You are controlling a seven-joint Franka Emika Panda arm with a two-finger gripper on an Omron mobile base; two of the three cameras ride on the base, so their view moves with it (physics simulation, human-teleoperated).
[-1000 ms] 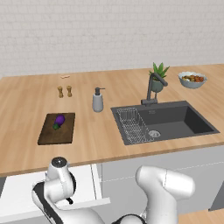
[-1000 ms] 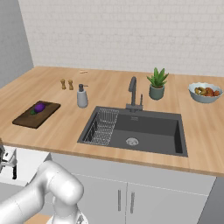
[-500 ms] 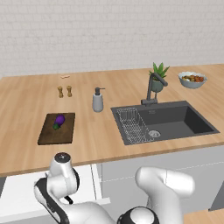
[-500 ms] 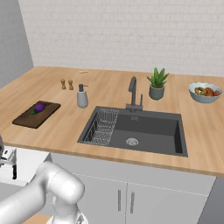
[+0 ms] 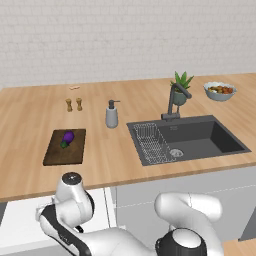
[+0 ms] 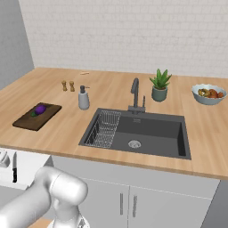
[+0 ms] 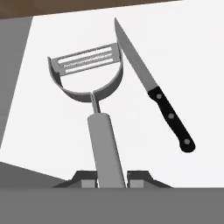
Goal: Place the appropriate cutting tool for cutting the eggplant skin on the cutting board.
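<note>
Jaws are seen in the hand view on either side of the peeler's (image 7: 94, 113) slim handle, apparently clamped on it, though contact cannot be confirmed. The peeler lies in a white drawer (image 7: 192, 65) with the knife (image 7: 153, 87) just beside its head. In the left base view, the eggplant (image 5: 67, 138) rests near the far edge of the cutting board (image 5: 62, 152), toward the desk's (image 5: 115, 155) left end; lifting and carrying are judged left to do. In the right base view, the sink (image 6: 151, 133) holds a wire rack (image 6: 103, 129), and a bowl (image 6: 208, 95) holds fruit.
</note>
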